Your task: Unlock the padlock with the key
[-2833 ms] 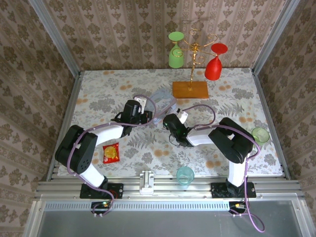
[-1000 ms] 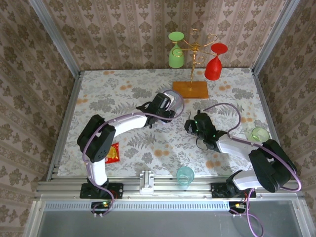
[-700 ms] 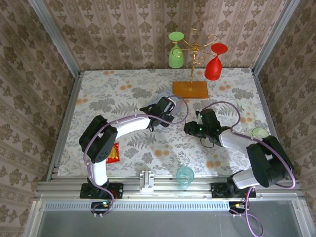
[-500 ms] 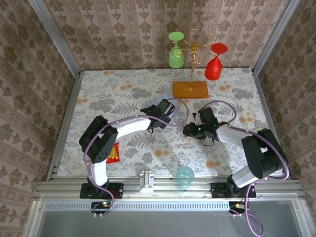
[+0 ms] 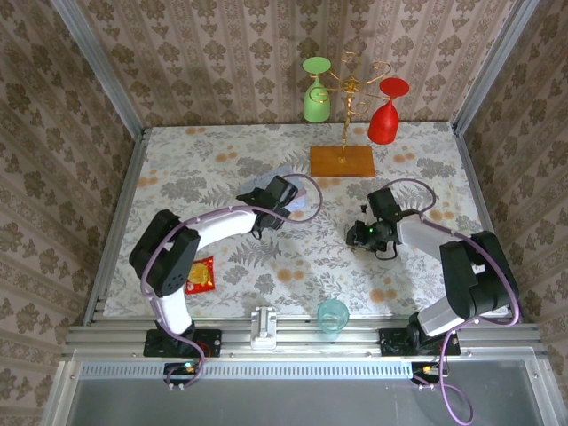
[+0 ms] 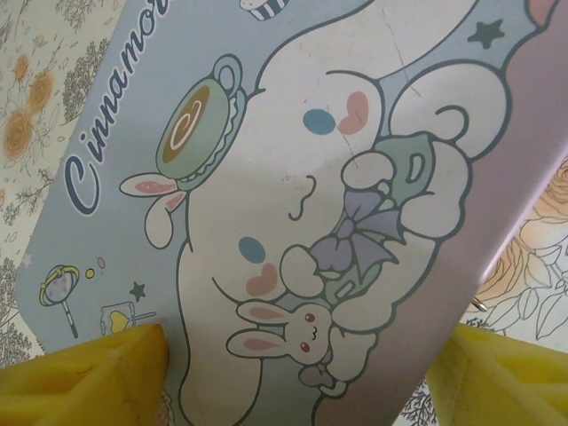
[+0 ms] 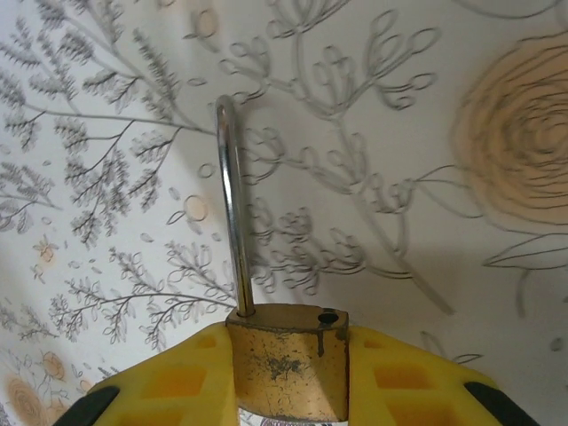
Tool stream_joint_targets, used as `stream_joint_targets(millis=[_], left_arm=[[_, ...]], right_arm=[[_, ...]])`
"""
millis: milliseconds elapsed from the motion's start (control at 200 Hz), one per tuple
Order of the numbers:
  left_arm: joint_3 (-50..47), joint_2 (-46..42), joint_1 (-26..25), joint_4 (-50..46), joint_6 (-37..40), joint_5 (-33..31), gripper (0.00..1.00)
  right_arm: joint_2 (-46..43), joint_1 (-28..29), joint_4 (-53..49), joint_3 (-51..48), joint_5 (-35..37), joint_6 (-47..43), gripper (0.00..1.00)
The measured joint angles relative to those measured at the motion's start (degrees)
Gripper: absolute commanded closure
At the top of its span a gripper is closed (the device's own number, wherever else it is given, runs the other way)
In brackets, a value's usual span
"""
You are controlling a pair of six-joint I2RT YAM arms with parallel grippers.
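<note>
Left end effector spread, right clamped

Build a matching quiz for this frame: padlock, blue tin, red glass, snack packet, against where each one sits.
Things:
1. padlock
2. blue tin
3. red glass
4. snack packet

Places:
A. hanging upside down on the gold rack
B. lying flat on the table, near left
C. clamped in the right gripper, jaws on its brass body
D. right under the left gripper, whose jaws stand spread

Pairs: 1-C, 2-D, 3-A, 4-B
</note>
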Motion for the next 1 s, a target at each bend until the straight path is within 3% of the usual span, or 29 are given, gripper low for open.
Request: stream_joint_targets(millis=[270,410,705,1000], left_arm=[[-0.96,-1.46,-0.24,-0.52,-0.02,1.11,0.25],[-1.16,-2.21,-0.55,-1.14,-0.04,2.1,0.24],[-1.46,-2.58,-0.61,-1.99,-0.04,1.68,0.24],[-1.9,-1.44,1.01,-0.83,0.33,-1.22,0.24]], right_arm=[[1.22,-1.46,-0.52,0.28,-0.96,0.04,0.88],[2.08,1.7,-5.7,3.45,5.6,-1.81,0.86],[8.52,9.77,-15.67,11.85,20.13,-2.97,0.71],[10.38,11.15,-17.77,13.99,25.11,-2.78,0.65]])
